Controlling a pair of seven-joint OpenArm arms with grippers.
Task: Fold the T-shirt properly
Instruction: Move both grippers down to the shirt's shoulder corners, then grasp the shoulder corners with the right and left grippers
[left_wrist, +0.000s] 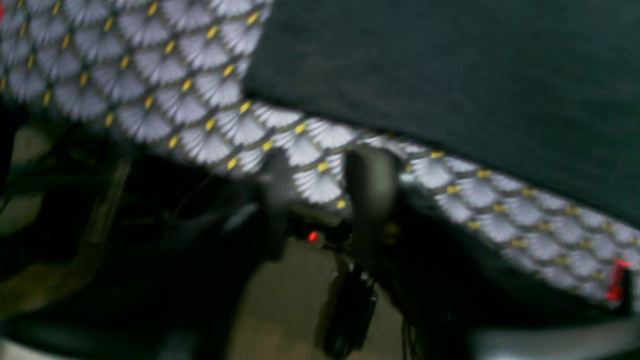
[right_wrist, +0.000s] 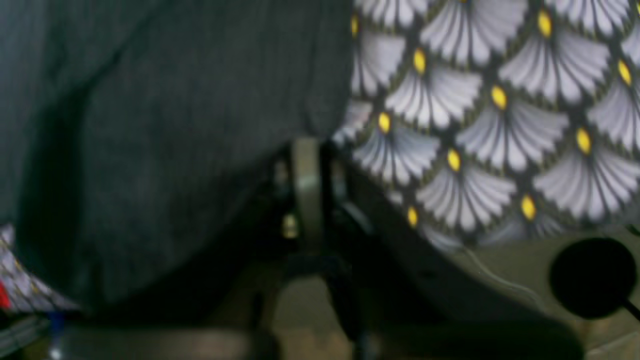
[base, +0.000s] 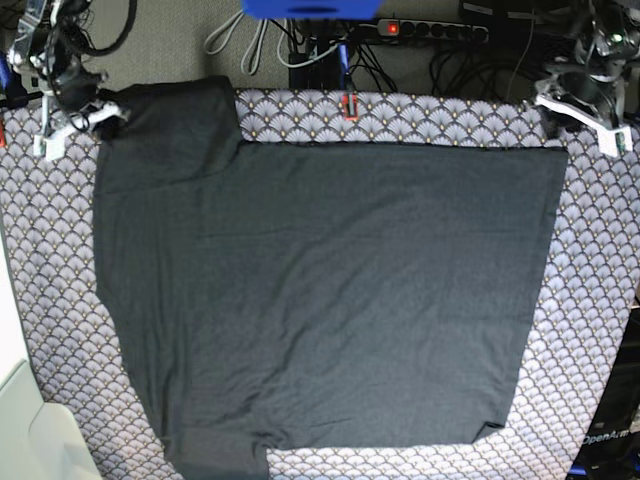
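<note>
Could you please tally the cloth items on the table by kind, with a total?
T-shirt: 1
Tablecloth: 1
Total: 2

Base view overhead, looking straight down; both wrist views close, low at far tablecloth (base: 600, 300) edge, sharing T-shirt (base: 330, 290).

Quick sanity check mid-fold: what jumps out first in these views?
The T-shirt, a big charcoal sheet, covers most of the grey scallop-patterned tablecloth. The right gripper sits at the shirt's far corner on the base view's left; the left gripper hangs off the opposite far corner, over bare cloth.
</note>
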